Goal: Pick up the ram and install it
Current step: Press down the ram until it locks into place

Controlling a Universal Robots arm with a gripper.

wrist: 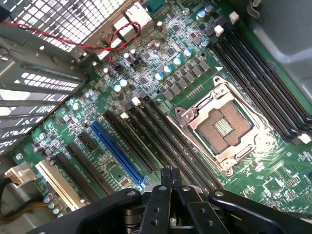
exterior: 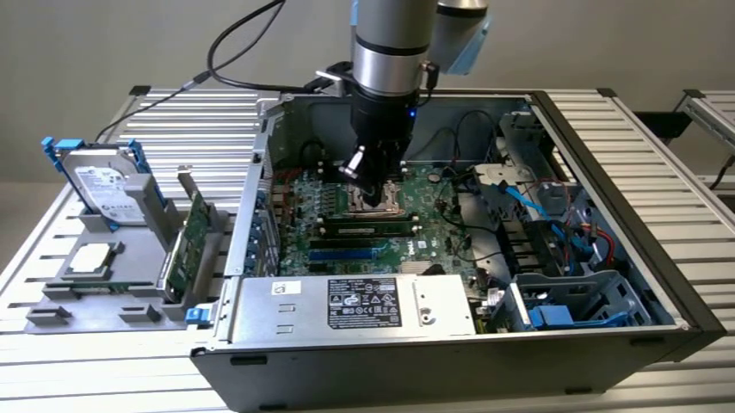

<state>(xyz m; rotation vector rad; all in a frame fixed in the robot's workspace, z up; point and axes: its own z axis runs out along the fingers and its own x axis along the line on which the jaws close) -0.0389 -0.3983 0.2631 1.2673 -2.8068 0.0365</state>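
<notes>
The ram (exterior: 367,229) looks, as best I can judge, like the narrow green strip already sitting in a black memory slot at six o'clock of the open CPU socket (exterior: 373,196). It stands on edge there because the slot clamps it upright. The claw (exterior: 367,182) hangs just above, at twelve o'clock of the strip, with its fingertips pressed together on nothing. The computer case (exterior: 643,172) lies on its side so the motherboard faces up. It also holds the power supply (exterior: 356,305) at six o'clock. At nine o'clock, a grey tray (exterior: 69,314) on the slatted surface (exterior: 184,120) carries a hard drive (exterior: 101,185), a larger green expansion card (exterior: 189,241) and a processor chip (exterior: 92,258).
</notes>
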